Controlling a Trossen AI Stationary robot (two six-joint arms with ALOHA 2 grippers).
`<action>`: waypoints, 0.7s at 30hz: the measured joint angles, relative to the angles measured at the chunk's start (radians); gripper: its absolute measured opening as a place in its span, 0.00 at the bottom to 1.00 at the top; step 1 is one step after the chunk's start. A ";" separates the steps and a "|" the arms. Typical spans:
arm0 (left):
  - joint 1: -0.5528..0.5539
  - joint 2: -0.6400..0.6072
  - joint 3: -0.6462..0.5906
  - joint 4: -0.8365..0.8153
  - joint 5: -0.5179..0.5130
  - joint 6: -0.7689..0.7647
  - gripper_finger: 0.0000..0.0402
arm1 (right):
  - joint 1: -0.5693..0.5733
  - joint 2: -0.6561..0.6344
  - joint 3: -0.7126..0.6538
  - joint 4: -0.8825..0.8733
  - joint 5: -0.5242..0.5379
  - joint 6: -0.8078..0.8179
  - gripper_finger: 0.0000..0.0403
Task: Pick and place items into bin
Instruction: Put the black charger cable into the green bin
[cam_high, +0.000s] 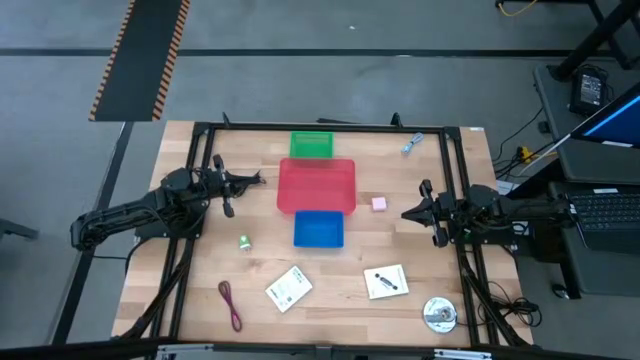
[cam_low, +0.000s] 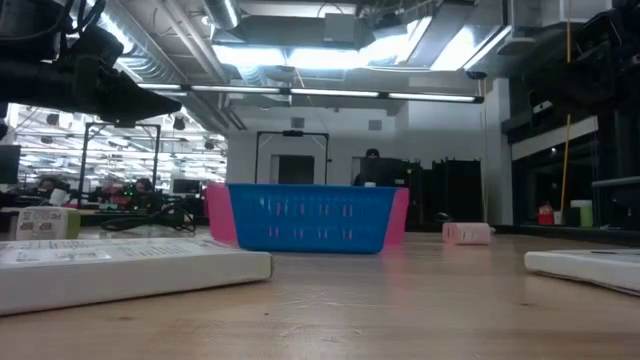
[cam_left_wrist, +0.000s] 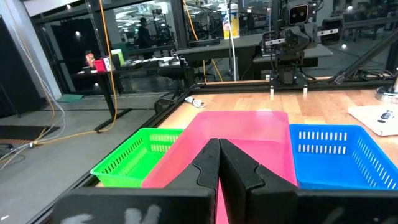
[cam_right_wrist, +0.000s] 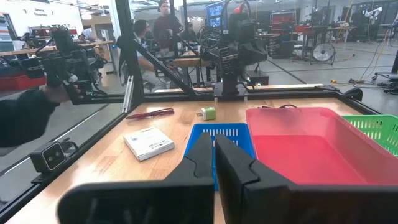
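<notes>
Both grippers hang shut and empty above the table. My left gripper (cam_high: 258, 180) (cam_left_wrist: 219, 160) is just left of the red bin (cam_high: 316, 185). My right gripper (cam_high: 405, 213) (cam_right_wrist: 214, 149) is right of the blue bin (cam_high: 318, 229), close to the pink cube (cam_high: 379, 203) (cam_low: 467, 233). The tiny green piece (cam_high: 244, 242) (cam_right_wrist: 208, 113) lies left of the blue bin; two white printed cards (cam_high: 289, 289) (cam_high: 386, 282) and dark red cord loop (cam_high: 231, 305) lie flat near the table's near edge. The blue-grey piece (cam_high: 411, 144) lies at the far right.
Three bins stand in a row at mid-table: green bin (cam_high: 311, 145) farthest, red in the middle, blue nearest. A silver disc (cam_high: 439, 314) lies at the near right corner. A black frame (cam_high: 452, 170) borders the table. People show in the room beyond.
</notes>
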 joint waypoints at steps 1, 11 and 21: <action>0.000 0.000 0.000 0.000 0.000 0.000 0.01 | 0.000 0.000 0.000 0.000 0.000 0.000 0.00; 0.000 0.000 0.000 0.008 0.000 -0.001 0.01 | 0.000 0.000 0.000 0.000 0.001 -0.050 0.00; 0.000 0.000 0.000 0.011 0.011 -0.098 0.01 | 0.000 0.000 0.000 0.047 0.129 -0.054 0.00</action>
